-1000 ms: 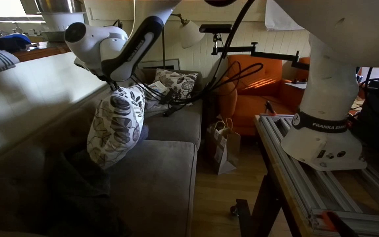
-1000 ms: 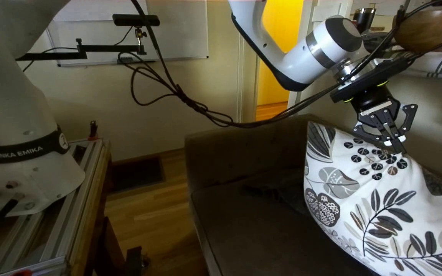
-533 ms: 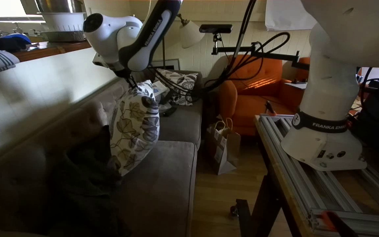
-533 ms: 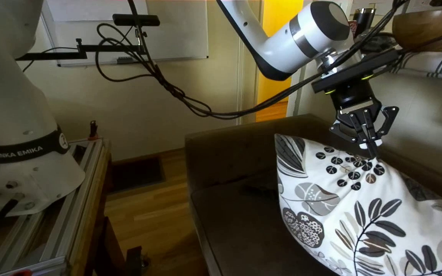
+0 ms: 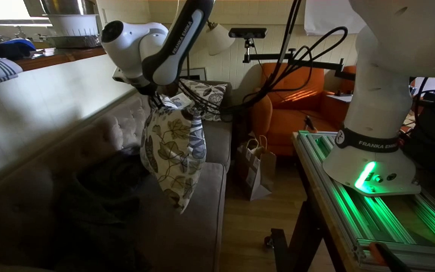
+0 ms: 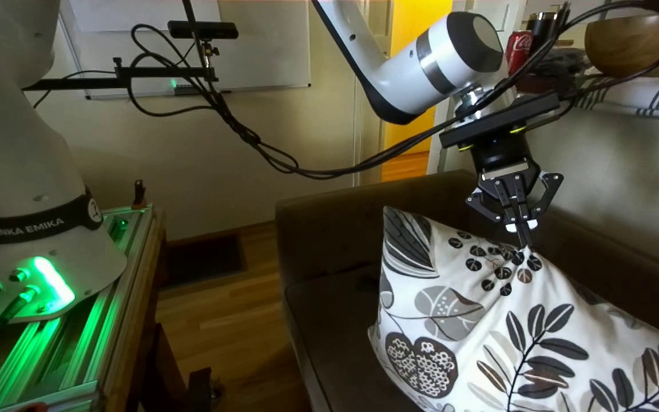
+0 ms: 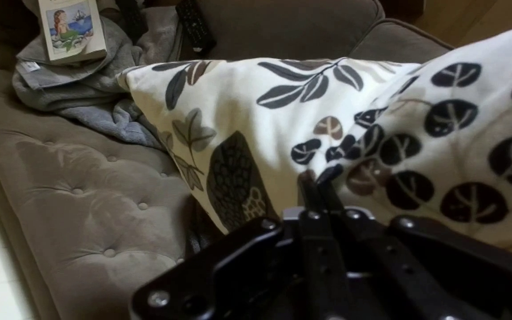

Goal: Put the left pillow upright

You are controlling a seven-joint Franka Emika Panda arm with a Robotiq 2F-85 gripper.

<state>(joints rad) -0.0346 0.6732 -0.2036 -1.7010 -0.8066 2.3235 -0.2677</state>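
A white pillow [image 5: 174, 151] with dark leaf prints hangs over the sofa seat from my gripper, its top edge pinched. It also shows in an exterior view [image 6: 449, 320] and in the wrist view [image 7: 238, 98], with folds running from the pinch. My gripper [image 6: 526, 243] points down, its fingers shut on the fabric at the top edge; it shows in the wrist view [image 7: 319, 180] too. The pillow is tilted, with a lower corner pointing down; I cannot tell whether it touches the seat. A second patterned pillow [image 5: 212, 92] leans at the far sofa end.
The sofa's tufted backrest [image 7: 105, 213] and the wall run beside the pillow. A dark cloth [image 5: 104, 189] lies on the seat. A grey blanket [image 7: 100, 106], a book [image 7: 70, 31] and a remote [image 7: 195, 26] lie beyond. A paper bag [image 5: 255, 166] stands on the floor. Cables [image 6: 261, 146] hang from the arm.
My gripper has carried the pillow away from the backrest, rightward in an exterior view and leftward and lower in an exterior view. The pillow has turned. A green light has come on at the robot's base.
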